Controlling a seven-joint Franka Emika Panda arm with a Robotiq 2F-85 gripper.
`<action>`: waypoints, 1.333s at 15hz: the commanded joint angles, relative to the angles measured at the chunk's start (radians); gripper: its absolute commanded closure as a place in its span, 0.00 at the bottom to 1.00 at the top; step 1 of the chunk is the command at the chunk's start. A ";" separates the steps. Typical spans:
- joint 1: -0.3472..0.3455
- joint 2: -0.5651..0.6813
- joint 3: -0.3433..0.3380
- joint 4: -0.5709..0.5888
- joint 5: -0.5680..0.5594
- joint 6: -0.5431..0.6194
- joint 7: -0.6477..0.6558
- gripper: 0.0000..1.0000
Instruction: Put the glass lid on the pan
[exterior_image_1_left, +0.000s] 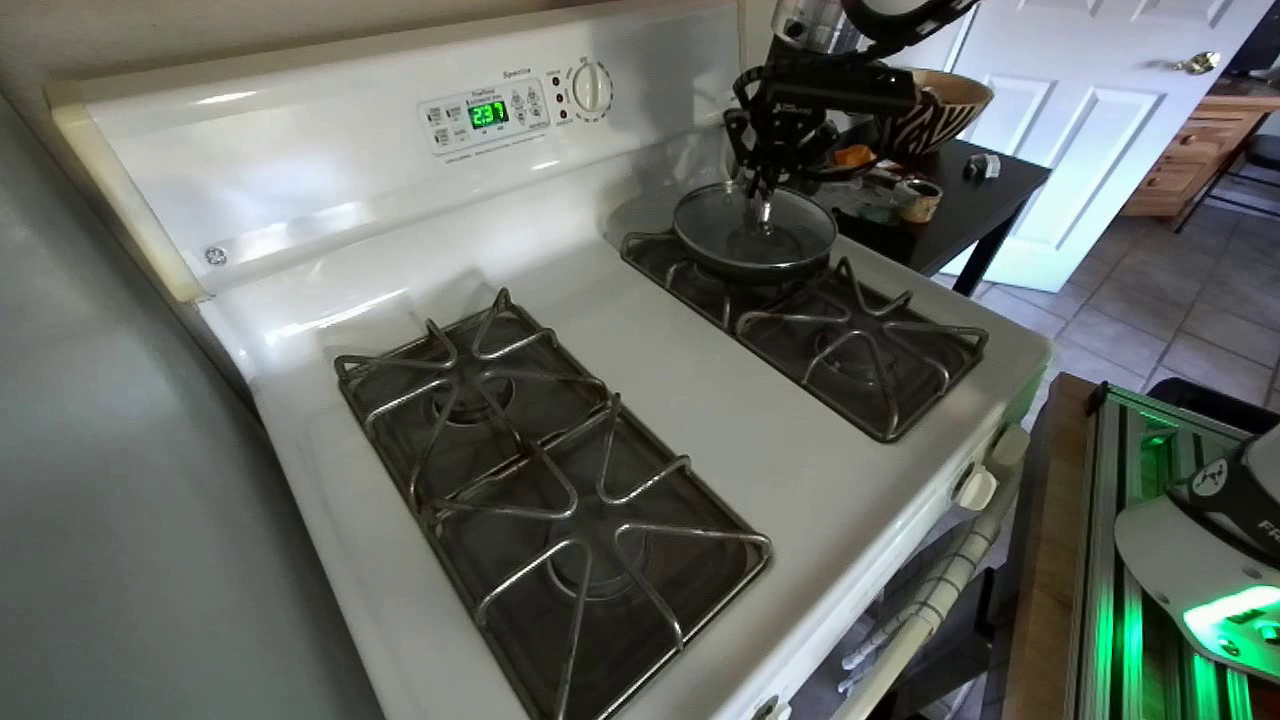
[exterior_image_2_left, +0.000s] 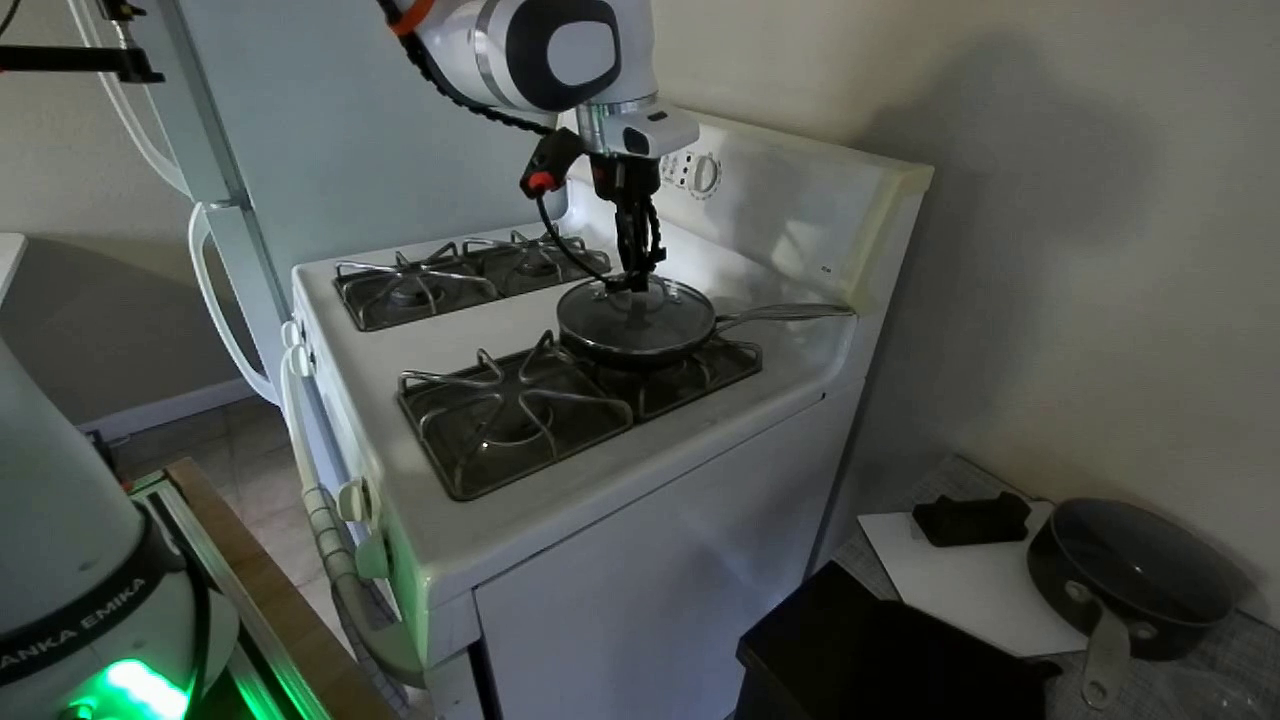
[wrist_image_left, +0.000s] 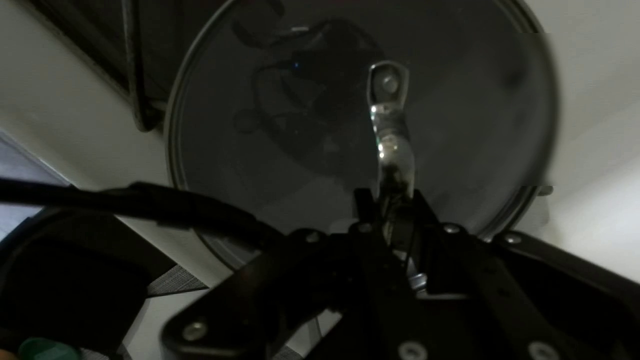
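Note:
The glass lid (exterior_image_1_left: 705, 222) is a round clear disc with a metal rim and an arched metal handle. It lies over the dark pan (exterior_image_1_left: 775, 272) on the back burner in both exterior views, about level. The lid (exterior_image_2_left: 595, 315) covers the pan (exterior_image_2_left: 650, 356) in an exterior view, and the pan's handle points toward the backguard. My gripper (exterior_image_1_left: 762, 190) points down at the lid's centre; it also shows in an exterior view (exterior_image_2_left: 635, 284). In the wrist view, the gripper (wrist_image_left: 393, 202) has its fingers closed around the lid's handle (wrist_image_left: 392, 135). The lid (wrist_image_left: 310, 155) fills much of that view.
Burner grates (exterior_image_1_left: 860, 340) stand in front of the pan, with more grates (exterior_image_1_left: 590, 500) across the white stove (exterior_image_1_left: 640, 370). The backguard (exterior_image_1_left: 330, 170) rises behind. A dark pot (exterior_image_2_left: 1130, 580) and a black box (exterior_image_2_left: 890, 660) are beside the stove. A patterned bowl (exterior_image_1_left: 940, 110) is on a black table.

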 joint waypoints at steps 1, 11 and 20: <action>-0.002 -0.003 -0.002 -0.003 0.004 -0.015 -0.001 0.65; -0.003 0.003 -0.005 0.003 -0.003 -0.012 0.001 0.89; -0.002 0.004 -0.005 0.028 0.001 -0.060 0.011 0.97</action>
